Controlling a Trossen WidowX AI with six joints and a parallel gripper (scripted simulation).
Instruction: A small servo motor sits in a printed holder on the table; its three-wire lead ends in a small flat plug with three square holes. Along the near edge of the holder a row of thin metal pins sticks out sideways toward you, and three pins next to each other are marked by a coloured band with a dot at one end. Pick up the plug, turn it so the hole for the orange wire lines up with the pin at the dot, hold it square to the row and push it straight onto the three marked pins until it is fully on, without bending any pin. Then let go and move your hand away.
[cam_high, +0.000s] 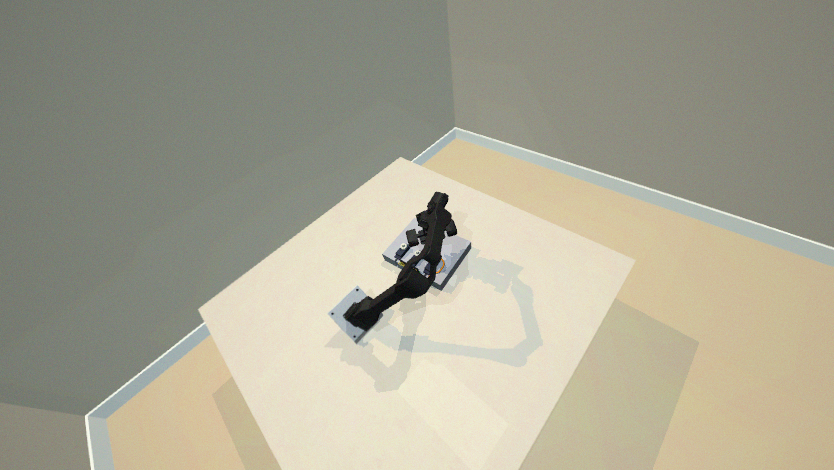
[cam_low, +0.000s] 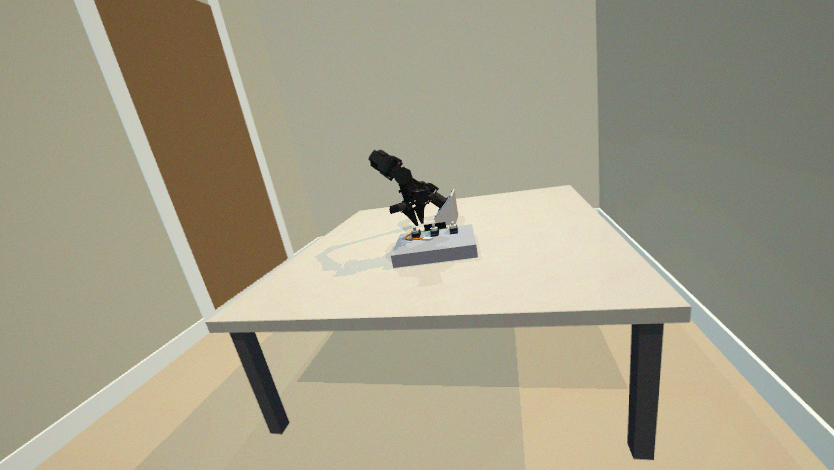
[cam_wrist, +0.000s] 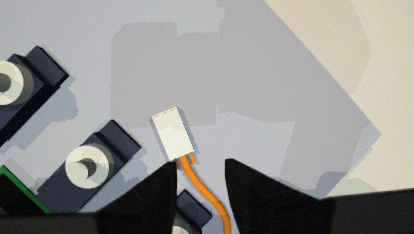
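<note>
The white plug lies flat on the grey holder, tilted in the wrist view, with its far end pointing up and slightly left. Its orange lead runs from the near end down between the fingers. My gripper is partly open and empty above the holder. In the wrist view the plug lies just beyond the fingertips, a little left of the gap between them. The pin row shows along the plug's far end, but the coloured band is not visible in the wrist view. The arm hides part of the holder in the top view.
Dark servos with round white horns stand on the holder: one close left of the plug, another farther left, and a third partly behind the left finger. A green-edged board is at lower left. The arm's base plate stands on the table.
</note>
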